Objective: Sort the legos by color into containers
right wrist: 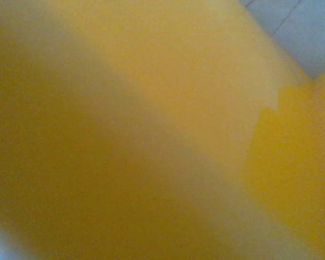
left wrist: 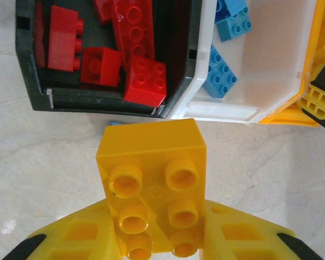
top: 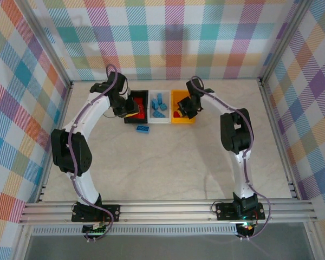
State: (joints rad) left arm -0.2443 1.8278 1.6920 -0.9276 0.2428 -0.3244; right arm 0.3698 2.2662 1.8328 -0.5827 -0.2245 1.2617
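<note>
Carrying step: left gripper [left wrist: 157,238] is clamping a yellow brick [left wrist: 151,157] just beside the black bin [left wrist: 30,81]; next move is calling for crossing to the yellow bin [top: 183,121], where the right gripper [top: 185,108] is sitting closed.

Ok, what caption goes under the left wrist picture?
Left gripper holds a yellow studded plastic brick near the black plastic bin of red bricks.

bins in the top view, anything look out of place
A red piece seems to lie in the yellow bin, not in the black bin with the reds. A blue brick lies unsorted on the table before the bins.
</note>
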